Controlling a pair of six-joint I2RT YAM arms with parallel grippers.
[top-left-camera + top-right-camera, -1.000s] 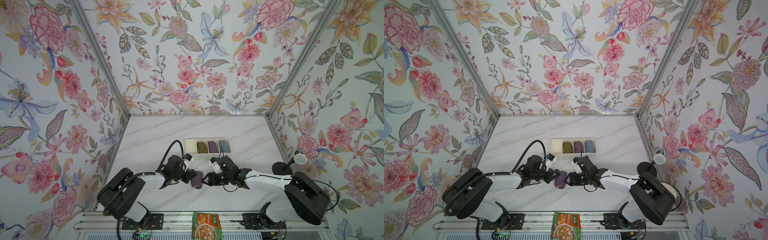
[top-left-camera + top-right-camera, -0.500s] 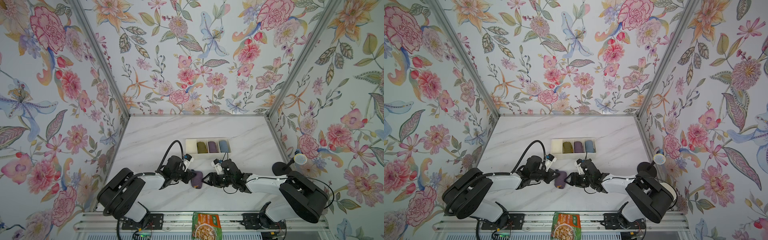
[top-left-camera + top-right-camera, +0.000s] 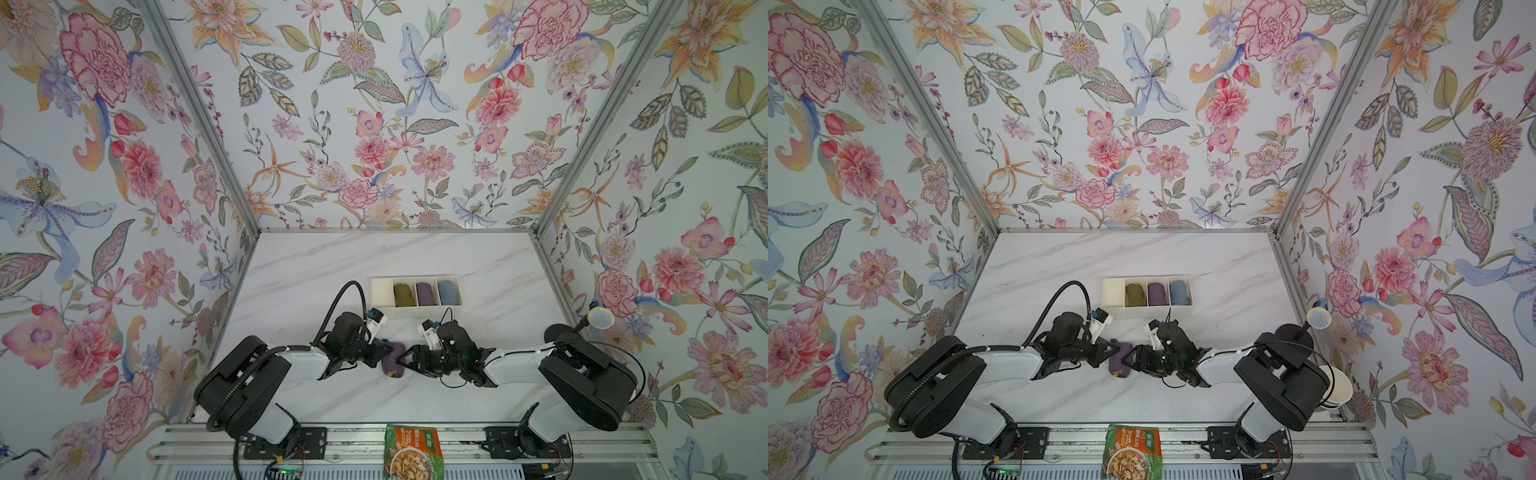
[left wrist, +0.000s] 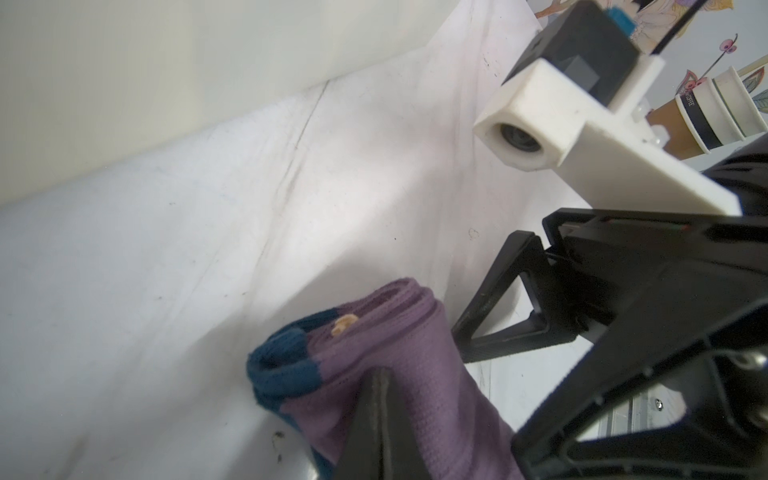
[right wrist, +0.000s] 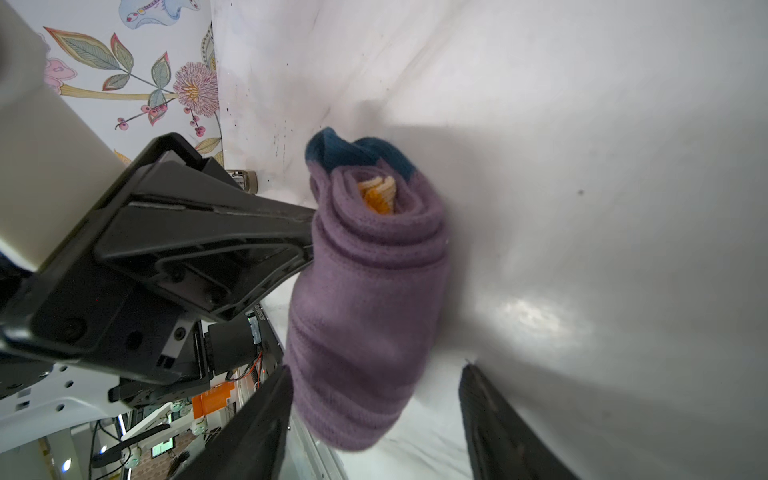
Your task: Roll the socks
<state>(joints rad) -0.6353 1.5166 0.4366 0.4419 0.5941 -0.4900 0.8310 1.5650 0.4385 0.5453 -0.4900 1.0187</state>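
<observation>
Rolled socks (image 3: 393, 360) on table (image 3: 316, 266), front-centre, long axis 12-to-6. Left gripper (image 3: 383, 355), tips together, butts roll at 9 o'clock. Right gripper (image 3: 408, 360), jaws apart, straddles roll from 3 o'clock. Likely the grabber.

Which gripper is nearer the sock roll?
Left. The left gripper, shut, presses against the sock roll; the right gripper, open, straddles its opposite side, contact unclear.

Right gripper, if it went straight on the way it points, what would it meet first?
The rolled socks, directly ahead of the right gripper, seemingly partly between its open jaws.
</observation>
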